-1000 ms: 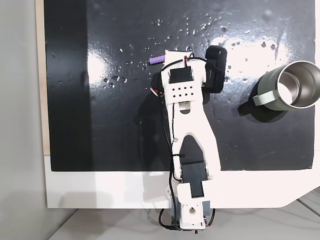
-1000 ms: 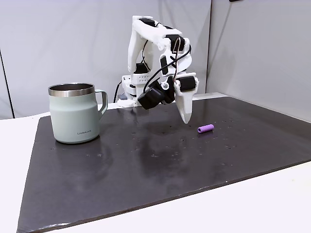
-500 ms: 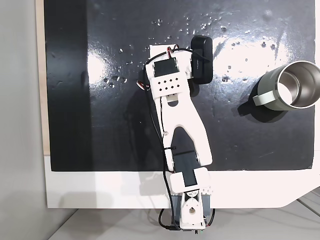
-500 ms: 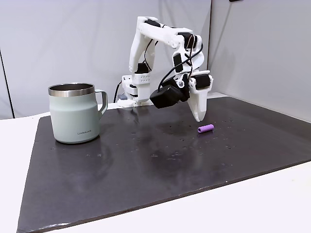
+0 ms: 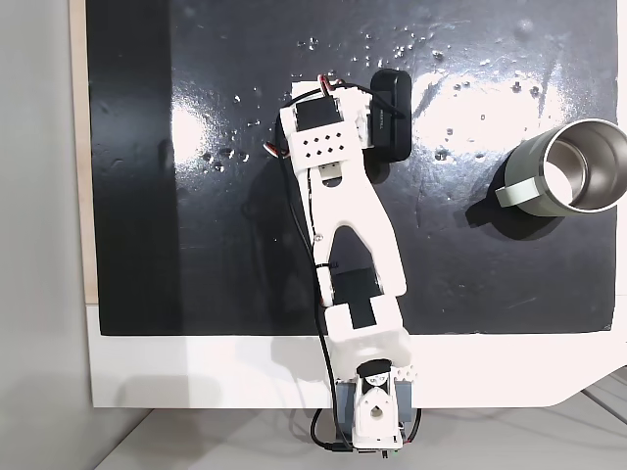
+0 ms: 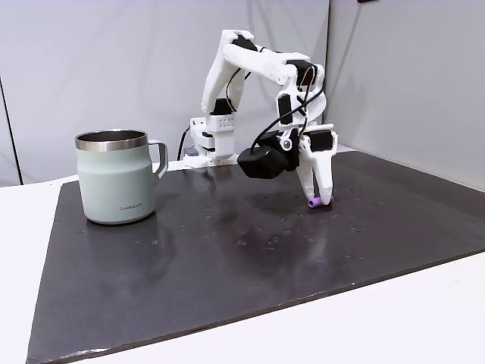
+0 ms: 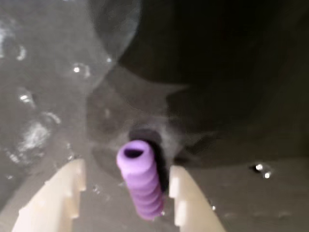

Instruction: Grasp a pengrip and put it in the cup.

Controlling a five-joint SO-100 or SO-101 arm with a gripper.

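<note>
The pengrip, a small light-purple ribbed tube, lies on the black mat between my two white fingers in the wrist view. There is a gap on its left side, and the right finger stands close beside it. My gripper is open and points down at the mat, with a bit of the purple pengrip showing at its tips. In a fixed view from above, the arm covers the pengrip. The cup stands upright and far off, at the right edge from above.
The black mat covers most of the white table and carries scattered water droplets. A black camera module hangs beside the gripper. The arm's base sits at the table's near edge. A grey wall stands behind.
The arm has swung toward the pengrip and dropped down. The open fingers, earlier above and beside it, now straddle it at the mat. The cup has not moved.
</note>
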